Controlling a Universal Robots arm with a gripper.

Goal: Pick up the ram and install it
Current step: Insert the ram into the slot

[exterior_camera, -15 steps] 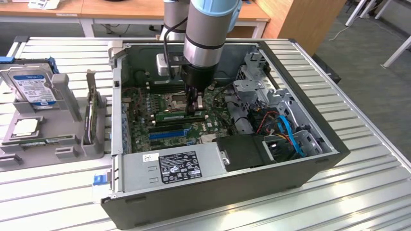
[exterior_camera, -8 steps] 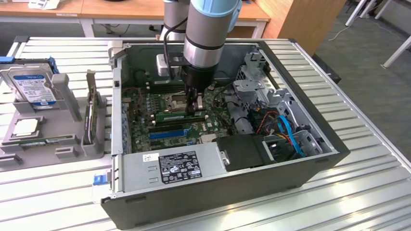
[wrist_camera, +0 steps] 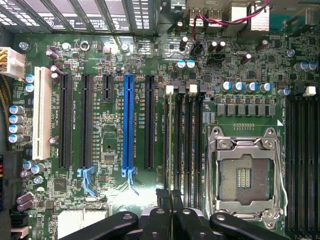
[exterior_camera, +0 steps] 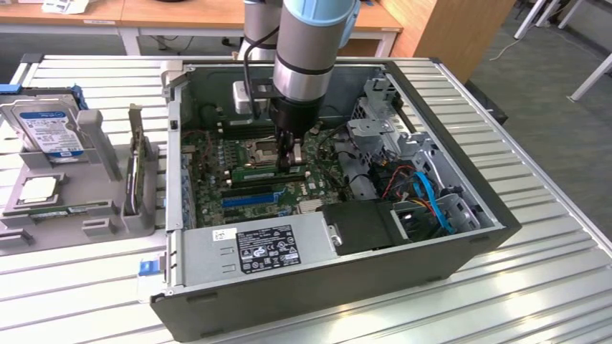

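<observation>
Hand (exterior_camera: 292,163) of the arm (exterior_camera: 306,64), lowered inside the open computer case (exterior_camera: 478,236) on the slatted metal worktop (exterior_camera: 535,287). The hand is clenched: in the wrist view (wrist_camera: 171,200) its dark fingertips (wrist_camera: 162,197) meet over the near ends of the black memory slots (wrist_camera: 187,145), which lie between the long expansion slots and the CPU socket (wrist_camera: 245,175). In the exterior view the ram (exterior_camera: 258,173), a thin green stick, lies along the motherboard (exterior_camera: 215,165) at the fingertips and runs from them toward nine o'clock. It sits just at six o'clock of the CPU socket (exterior_camera: 263,152) and at twelve o'clock of the blue slot (exterior_camera: 251,200). Whether the clenched fingers pinch the stick or merely rest on its top edge cannot be told. The power supply (exterior_camera: 258,247) fills the case at six o'clock of the board. Outside the case, toward nine o'clock, a grey holder (exterior_camera: 96,215) carries a hard drive (exterior_camera: 48,129) with a blue-white label.
</observation>
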